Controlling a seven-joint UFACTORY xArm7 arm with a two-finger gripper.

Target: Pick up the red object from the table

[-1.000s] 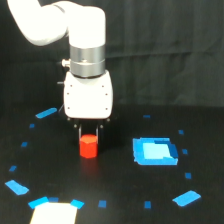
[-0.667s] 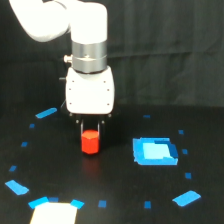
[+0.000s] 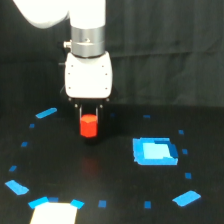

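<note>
Risen since a second ago, the gripper [image 3: 89, 117] pinches the red object [image 3: 89, 125], lifting it clear above the table [image 3: 110, 175]

The white gripper [image 3: 89, 116] hangs from the arm and its dark jaws are closed on the red object [image 3: 88, 126], which is lifted clear above the black desk [image 3: 110, 200]. A blue square piece [image 3: 155, 151] lies toward the exterior view's right
</note>
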